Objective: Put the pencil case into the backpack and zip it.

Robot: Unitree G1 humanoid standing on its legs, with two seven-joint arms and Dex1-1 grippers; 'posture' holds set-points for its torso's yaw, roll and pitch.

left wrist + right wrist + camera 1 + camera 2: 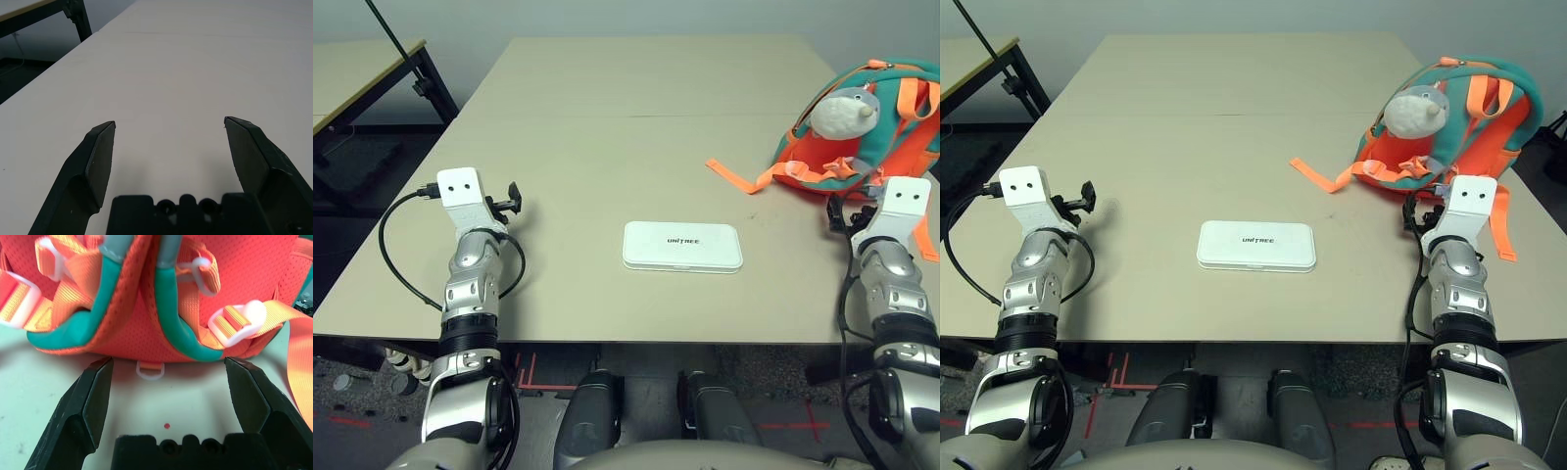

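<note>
The white pencil case [682,246] lies flat on the table's near middle, its UNITREE lettering facing up. The orange and teal backpack [862,137] rests at the far right with a grey-white plush charm [843,112] on top and orange straps trailing toward the middle. My right gripper [167,364] is open, its fingers just short of the backpack's [161,308] lower edge and strap buckles. My left gripper [168,126] is open over bare table at the left, well apart from the case. In the head views both grippers' fingers are partly visible beside the white wrist housings.
A loose orange strap [736,177] lies on the table between the backpack and the case. Another table with a black frame [382,69] stands at the far left. The table's near edge [607,341] runs just below my wrists.
</note>
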